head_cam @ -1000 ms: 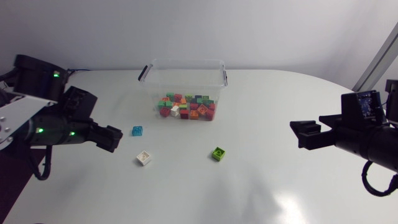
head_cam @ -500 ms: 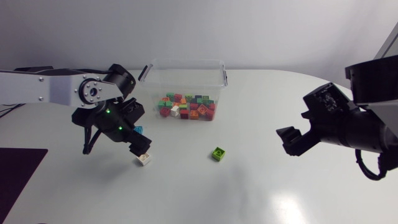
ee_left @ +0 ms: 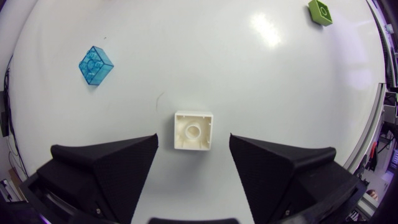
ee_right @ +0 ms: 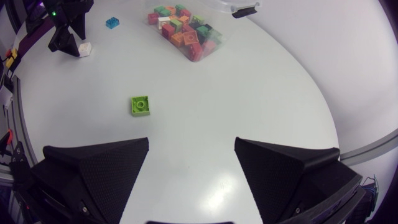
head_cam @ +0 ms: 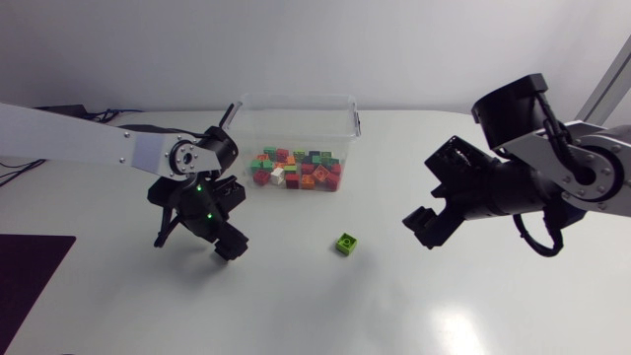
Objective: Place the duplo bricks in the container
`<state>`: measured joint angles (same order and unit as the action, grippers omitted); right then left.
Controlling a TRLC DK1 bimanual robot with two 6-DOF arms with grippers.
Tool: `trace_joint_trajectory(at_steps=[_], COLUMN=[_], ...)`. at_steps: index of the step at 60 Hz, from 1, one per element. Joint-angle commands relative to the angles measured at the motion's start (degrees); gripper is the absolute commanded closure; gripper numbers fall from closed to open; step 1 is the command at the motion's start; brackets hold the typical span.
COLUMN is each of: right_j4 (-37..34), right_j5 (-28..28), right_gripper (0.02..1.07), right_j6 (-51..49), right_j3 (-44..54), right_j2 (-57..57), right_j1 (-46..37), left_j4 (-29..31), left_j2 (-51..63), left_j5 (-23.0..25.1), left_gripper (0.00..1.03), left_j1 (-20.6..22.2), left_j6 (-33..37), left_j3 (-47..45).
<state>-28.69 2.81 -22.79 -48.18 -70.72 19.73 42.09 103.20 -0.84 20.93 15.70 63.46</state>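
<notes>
White square duplo brick [ee_left: 193,130] lies on the white table [ee_left: 249,74] between the wide-spread fingers of my left gripper [ee_left: 193,140]. It touches neither finger, so I log nothing held. Translucent blue brick [ee_left: 96,65] sits ahead of that gripper, off to one side. Lime-green brick [head_cam: 346,244] lies between my two arms, ahead of my right gripper [ee_right: 192,142], whose fingers stand wide apart and empty. Clear plastic container [head_cam: 246,123] holds a heap of mixed-colour bricks [head_cam: 296,170].
</notes>
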Motion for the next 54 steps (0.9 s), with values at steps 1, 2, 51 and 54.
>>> trace_joint_trajectory(at_steps=[1, 2, 51, 54], right_j4=[0.83, 1.09, 3.46, 3.64], right_j5=[0.27, 0.27, 4.31, 4.31], right_gripper=[0.07, 0.07, 0.1, 0.1], right_j6=[-0.94, -0.94, 0.55, 0.46], right_j3=[-1.3, -1.3, -12.37, -12.72], right_j2=[-2.58, -2.85, -30.09, -31.41], right_j1=[1.72, 2.07, 9.89, 10.07], left_j4=[0.19, 0.1, 4.14, 5.02], left_j2=[2.18, 2.27, 1.39, -0.37], left_j5=[0.31, 0.4, 4.71, 4.97], left_gripper=[0.32, 0.33, 0.74, 0.74], left_j1=[-0.71, -0.71, -1.86, -2.12], left_j6=[1.7, 1.87, 7.94, 8.03], left_j3=[1.84, 1.93, 4.13, 5.09])
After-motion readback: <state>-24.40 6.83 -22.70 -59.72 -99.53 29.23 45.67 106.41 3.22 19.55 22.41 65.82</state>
